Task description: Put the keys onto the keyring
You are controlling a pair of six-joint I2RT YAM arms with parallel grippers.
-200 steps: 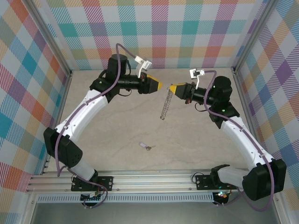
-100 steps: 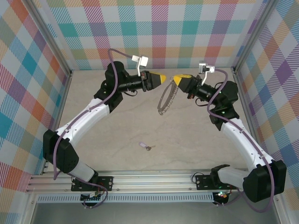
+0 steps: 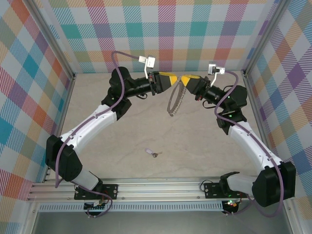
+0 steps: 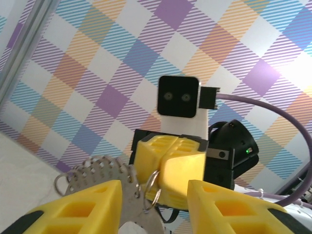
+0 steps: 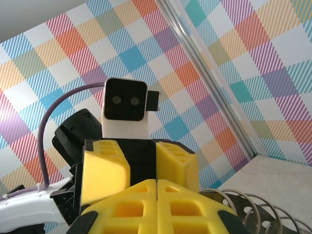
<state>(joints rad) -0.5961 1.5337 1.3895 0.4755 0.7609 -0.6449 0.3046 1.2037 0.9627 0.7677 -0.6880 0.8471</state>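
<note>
While my right pincer [image 3: 185, 80] is clamped shut on the top of the keyring [image 3: 173, 100], my left pincer [image 3: 174, 79] faces it tip to tip. Its jaws are apart, and the ring's upper edge sits between its fingers [image 4: 83, 207]. I judge this a handover of the ring. The keys [image 3: 152, 152] lie untouched, well apart from both pincers, back towards my bases. Next, the left must close squarely on the ring, freeing one pincer to fetch the keys.
</note>
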